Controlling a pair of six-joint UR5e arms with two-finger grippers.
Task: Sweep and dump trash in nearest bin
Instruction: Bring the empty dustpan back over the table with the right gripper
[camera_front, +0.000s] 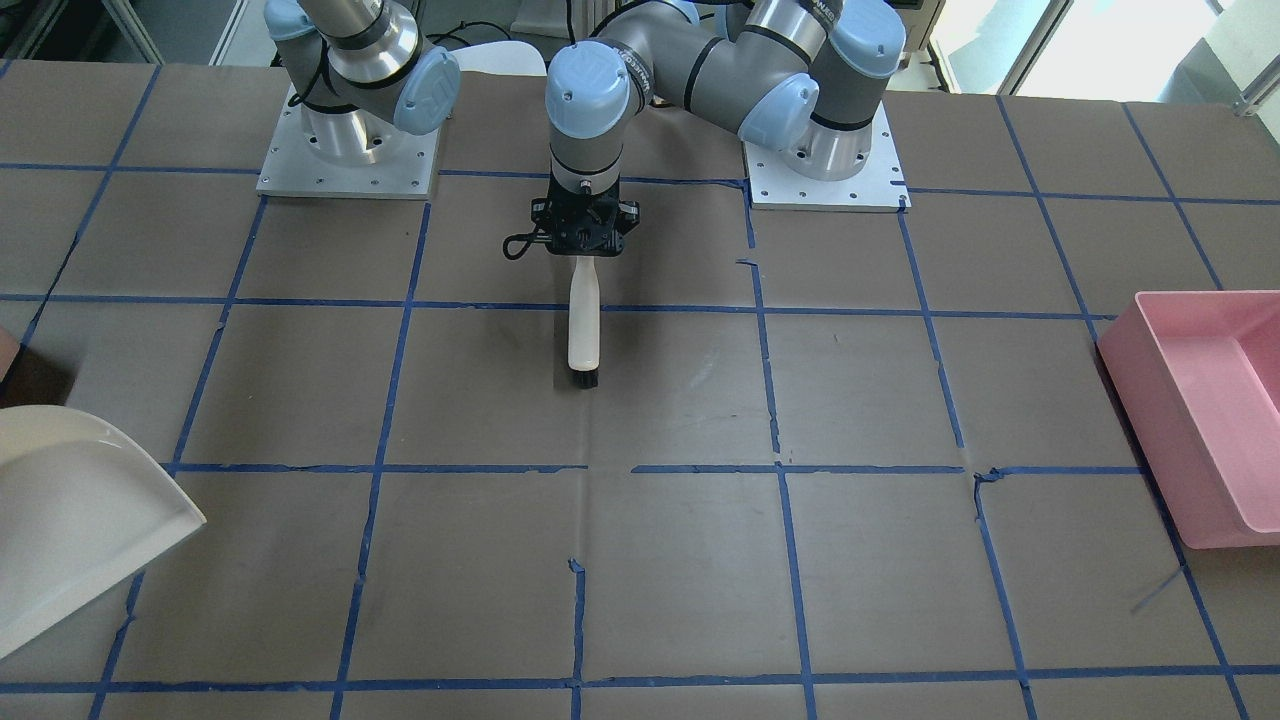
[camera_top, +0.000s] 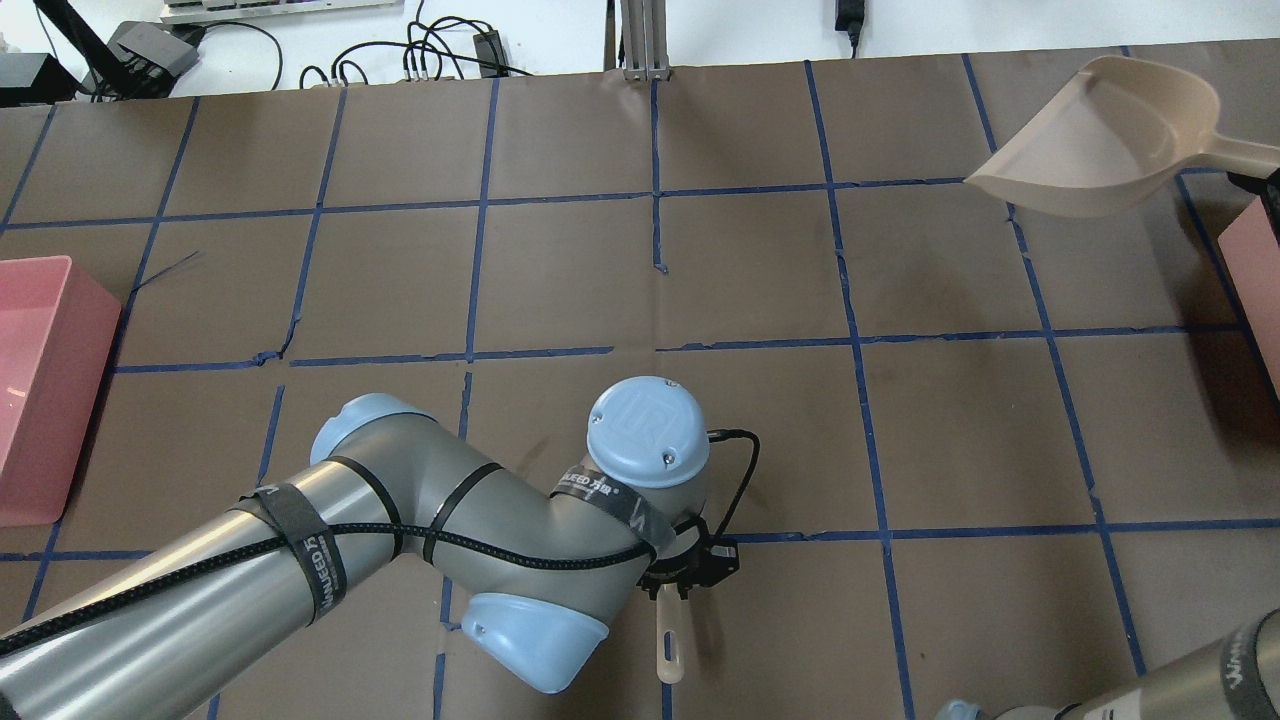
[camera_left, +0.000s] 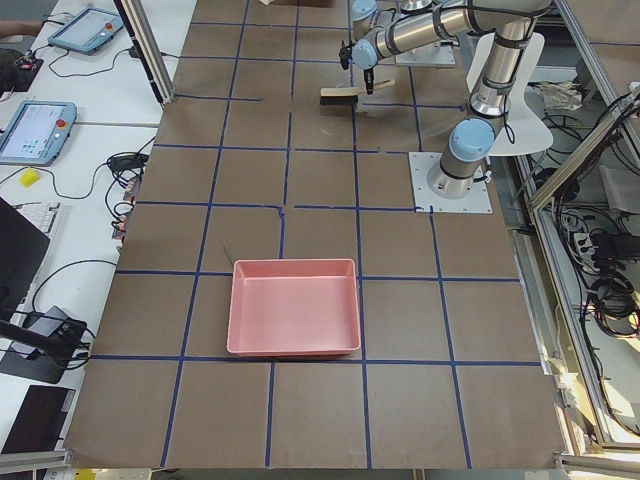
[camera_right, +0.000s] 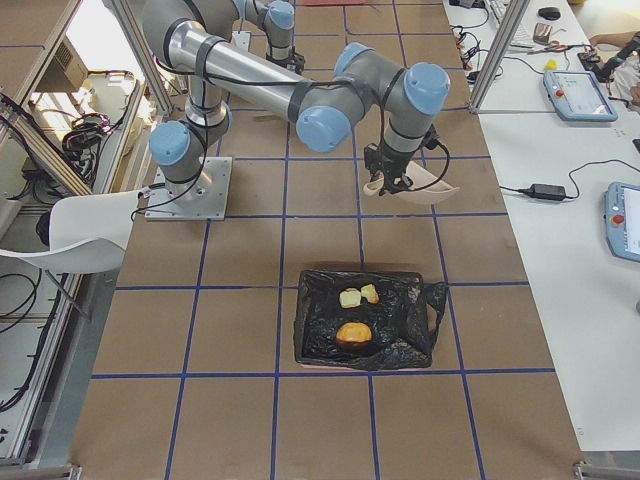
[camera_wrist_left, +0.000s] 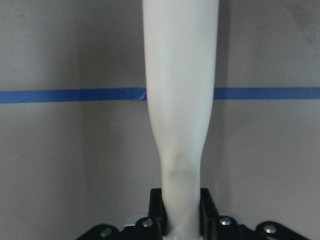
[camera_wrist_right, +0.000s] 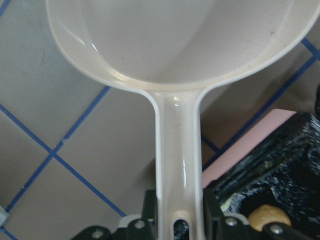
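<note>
The trash lies in a black-bag-lined bin (camera_right: 400, 345): two pale yellow-green chunks (camera_right: 350, 298) and an orange-brown oval (camera_right: 352, 333). The oval also shows in the right wrist view (camera_wrist_right: 267, 217). My right gripper (camera_wrist_right: 178, 212) is shut on the handle of a cream dustpan (camera_wrist_right: 180, 40), held empty above the table beside that bin (camera_right: 420, 190). My left gripper (camera_front: 585, 250) is shut on the white handle of a brush (camera_front: 583, 335) with black bristles, near the robot's base. The handle runs up the middle of the left wrist view (camera_wrist_left: 180, 100).
An empty pink bin (camera_left: 295, 305) stands at the table's end on my left, also in the overhead view (camera_top: 40, 390). The lined bin's pink rim (camera_top: 1250, 260) is at the right end. Blue tape lines grid the brown table (camera_front: 680, 560).
</note>
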